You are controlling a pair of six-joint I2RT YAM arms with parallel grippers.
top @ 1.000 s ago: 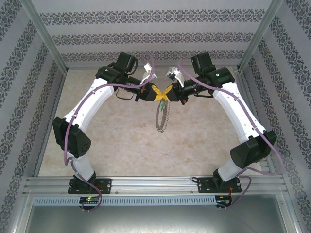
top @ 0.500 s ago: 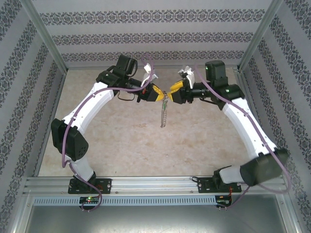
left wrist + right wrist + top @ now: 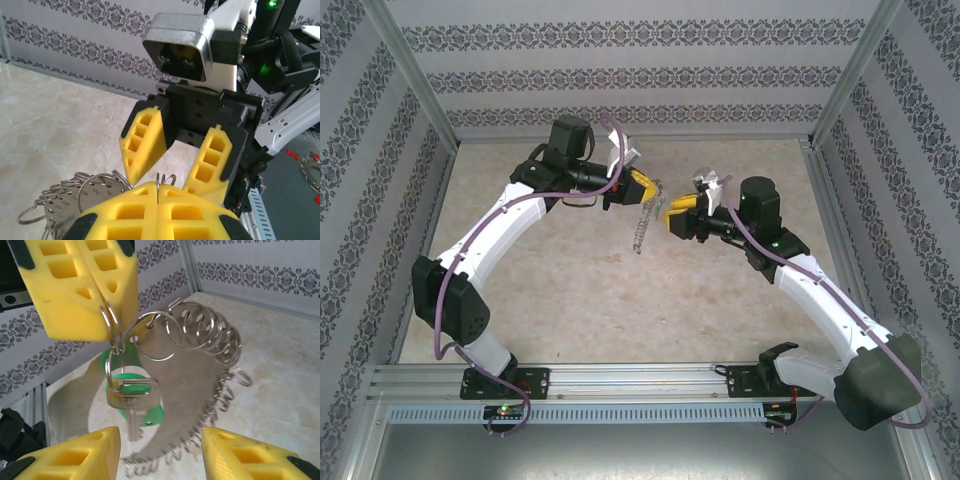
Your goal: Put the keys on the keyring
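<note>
Top view: left gripper point(image 3: 644, 186) has its jaws clamped on the top of the keyring point(image 3: 641, 228). The loop hangs limp below them, off the surface point(image 3: 570, 300). It's prob. held up so it dangles free and the other arm can get at it. Right gripper point(image 3: 672, 213) sits just beside the loop, jaws apart, nothing in them.

Left wrist view: own jaws are shut tight on a small wire ring point(image 3: 165, 179) that pokes out btwn the tips. The right gripper faces head-on w/ jaws wide, one on either side of that ring. The rest of the keyring bunches below-left of the left jaws.

Right wrist view: the key point(image 3: 132, 402) hangs straight below the left jaws, btwn and just above the open right jaws. It has a silvery head and a short blade pointing down, w/ a bright green piece behind it. It looks already threaded on the pinched ring, as I judge it. The keyring reads as a flat grey piece edged w/ many small split rings, fanning out to the right of the key.
</note>
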